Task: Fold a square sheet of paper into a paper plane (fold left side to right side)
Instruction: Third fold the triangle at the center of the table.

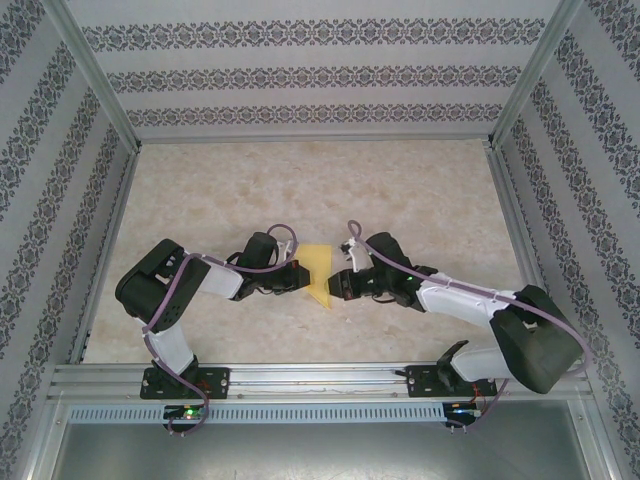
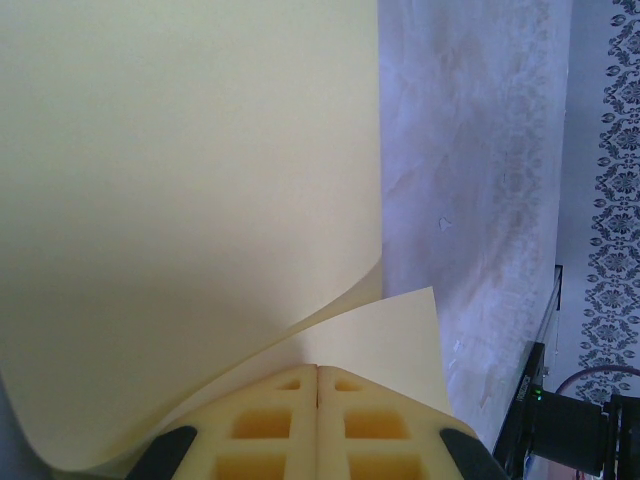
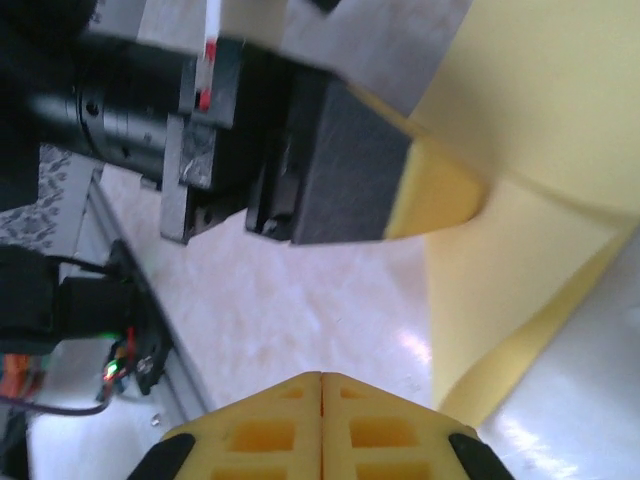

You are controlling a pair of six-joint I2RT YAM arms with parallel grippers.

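- Left end effector is closed, pinching the yellow paper, which curls up just ahead of it.
- Right end effector is closed and empty; the paper lies just ahead, to its right.

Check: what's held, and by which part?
The yellow paper, pinched at its left edge by the left end effector; the right end effector is shut on nothing.

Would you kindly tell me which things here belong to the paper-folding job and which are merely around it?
Job: paper, pinched in the shut left claw; right claw, shut and empty.
Merely around: table, patterned walls, metal rail.
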